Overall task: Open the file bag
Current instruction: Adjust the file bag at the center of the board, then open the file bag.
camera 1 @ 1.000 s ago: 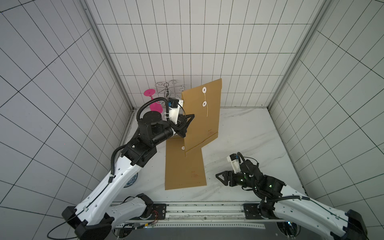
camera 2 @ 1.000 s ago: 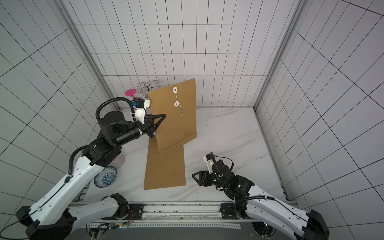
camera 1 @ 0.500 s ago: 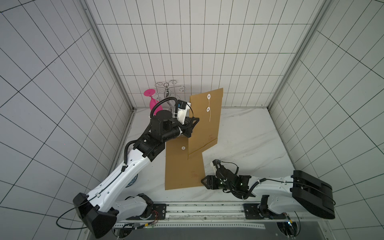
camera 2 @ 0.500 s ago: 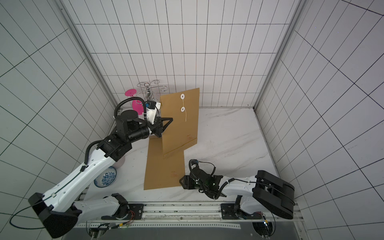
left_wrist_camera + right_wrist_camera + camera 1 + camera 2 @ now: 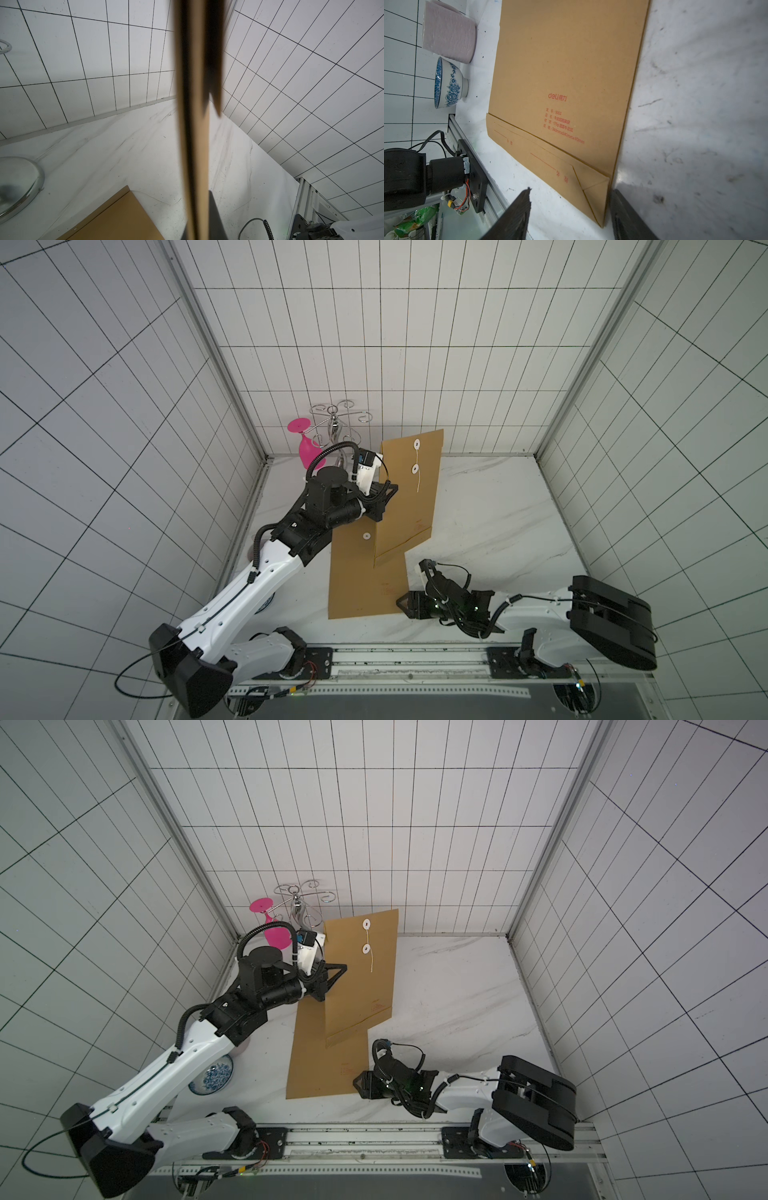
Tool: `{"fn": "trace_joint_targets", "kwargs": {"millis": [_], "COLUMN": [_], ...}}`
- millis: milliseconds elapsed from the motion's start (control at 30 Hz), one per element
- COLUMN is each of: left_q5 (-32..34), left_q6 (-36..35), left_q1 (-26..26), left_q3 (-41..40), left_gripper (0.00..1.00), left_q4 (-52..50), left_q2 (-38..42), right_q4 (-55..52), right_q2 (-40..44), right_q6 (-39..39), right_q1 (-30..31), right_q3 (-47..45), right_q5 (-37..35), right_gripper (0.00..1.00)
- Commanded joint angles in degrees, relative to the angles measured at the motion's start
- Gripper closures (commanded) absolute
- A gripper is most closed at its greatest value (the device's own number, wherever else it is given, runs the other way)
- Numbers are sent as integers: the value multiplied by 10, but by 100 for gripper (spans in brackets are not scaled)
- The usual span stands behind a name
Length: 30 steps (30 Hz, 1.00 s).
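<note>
above the desk's (image 5: 490, 510) middle, the left fingers (image 5: 214, 222) are pressed onto one long edge of the lifted file bag (image 5: 409, 506), held on end and leaning, its lower end over a flat file bag (image 5: 361, 585). the string (image 5: 418, 481) seemingly joins both buttons (image 5: 416, 443), so unwinding is not yet done. the right fingers (image 5: 515, 220) are spread astride the flat file bag's near corner; next, i judge, they must rise to the string's loose tail. bare marble lies rightward; the wire rack (image 5: 333, 431) and back wall (image 5: 415, 385) stand clear of the lifted file bag's top.
</note>
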<state>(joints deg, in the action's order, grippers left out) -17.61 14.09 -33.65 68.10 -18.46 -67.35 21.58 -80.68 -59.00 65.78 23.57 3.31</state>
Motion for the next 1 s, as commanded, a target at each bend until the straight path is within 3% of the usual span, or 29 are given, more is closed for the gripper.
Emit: {"fn": "trace_joint_targets", "kwargs": {"millis": [0, 267, 433, 567, 667, 800, 967], "left_q5": [-7, -14, -32, -65, -89, -53, 120], "left_q6": [-4, -2, 11, 11, -5, -77, -156], "left_q1": [1, 1, 1, -7, -34, -124, -231], "left_q3": [-5, -11, -24, -26, -11, 51, 89], "left_gripper": [100, 100, 100, 100, 100, 100, 100], "left_q4": [25, 21, 25, 31, 15, -69, -132], "left_q2": [12, 7, 6, 0, -5, -11, 18], "right_q4": [-14, -49, -360, -521, -554, -549, -505], "right_q2": [-17, 6, 230, 415, 459, 447, 439], "right_q6": [-8, 8, 86, 171, 260, 345, 389], "right_q1": [7, 9, 38, 27, -25, -126, -214], "right_q3": [17, 22, 73, 128, 184, 255, 285], "right_q5": [-2, -13, -173, -257, -239, -157, -50], "right_gripper": [38, 39, 33, 23, 22, 25, 32]}}
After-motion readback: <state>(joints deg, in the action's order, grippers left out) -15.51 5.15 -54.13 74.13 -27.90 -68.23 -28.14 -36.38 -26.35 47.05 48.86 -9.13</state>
